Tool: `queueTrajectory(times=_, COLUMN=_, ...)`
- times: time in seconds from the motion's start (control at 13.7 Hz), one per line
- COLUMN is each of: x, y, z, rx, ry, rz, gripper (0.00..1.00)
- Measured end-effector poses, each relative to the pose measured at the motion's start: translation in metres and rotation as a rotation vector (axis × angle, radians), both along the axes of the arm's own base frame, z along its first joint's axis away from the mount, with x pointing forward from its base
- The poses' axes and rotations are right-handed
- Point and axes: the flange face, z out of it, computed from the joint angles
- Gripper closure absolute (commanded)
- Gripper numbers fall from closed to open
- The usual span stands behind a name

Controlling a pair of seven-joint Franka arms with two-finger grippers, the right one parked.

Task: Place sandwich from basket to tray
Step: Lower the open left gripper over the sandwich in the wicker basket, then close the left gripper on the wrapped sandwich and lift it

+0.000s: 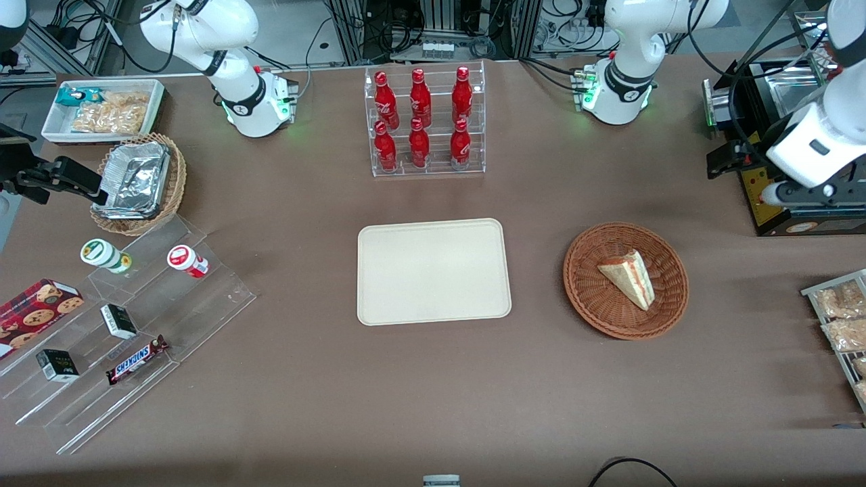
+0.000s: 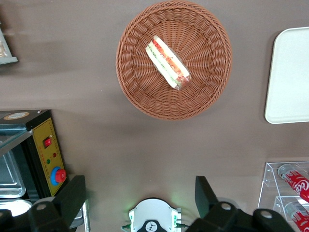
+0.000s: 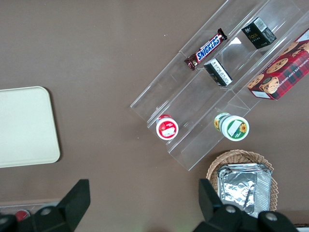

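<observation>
My pincer [image 2: 140, 200] hangs wide open and empty above the bench [image 1: 433, 379], well apart from the sandwich [image 1: 628, 276] in the basket [image 1: 626, 321]; tray [image 1: 433, 270] bare.

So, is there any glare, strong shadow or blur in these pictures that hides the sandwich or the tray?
Front view: even light, soft shadows, sandwich in the basket and tray sharp; foil containers glare. Left wrist view: sandwich wrapper shines a little, filling readable; the open claw, high above the table, is dark. Right wrist view: clear shelf reflects.
</observation>
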Motion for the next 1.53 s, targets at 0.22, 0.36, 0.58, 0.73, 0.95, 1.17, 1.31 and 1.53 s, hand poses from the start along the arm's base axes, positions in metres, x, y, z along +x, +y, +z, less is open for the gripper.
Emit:
queueTrajectory(times=0.22, x=0.013, y=-0.002, z=-0.046, rx=-0.003, ry=-0.005, rz=-0.005, gripper=0.00)
queueTrajectory(times=0.36, x=0.016, y=-0.004, z=-0.075, rx=-0.004, ry=-0.010, rz=-0.008, gripper=0.00)
queueTrajectory(times=0.58, x=0.016, y=-0.006, z=-0.112, rx=0.000, ry=-0.041, rz=0.019, gripper=0.00)
queueTrajectory(times=0.73, x=0.014, y=-0.007, z=-0.140, rx=0.006, ry=-0.076, rz=0.071, gripper=0.00)
queueTrajectory(times=0.95, x=0.008, y=-0.015, z=-0.182, rx=0.020, ry=-0.155, rz=0.245, gripper=0.00)
queueTrajectory(times=1.17, x=0.000, y=-0.027, z=-0.212, rx=0.032, ry=-0.210, rz=0.473, gripper=0.00)
queueTrajectory(times=1.31, x=-0.001, y=-0.037, z=-0.228, rx=0.047, ry=-0.203, rz=0.591, gripper=0.00)
queueTrajectory(times=1.53, x=0.002, y=-0.044, z=-0.253, rx=0.063, ry=-0.189, rz=0.703, gripper=0.00)
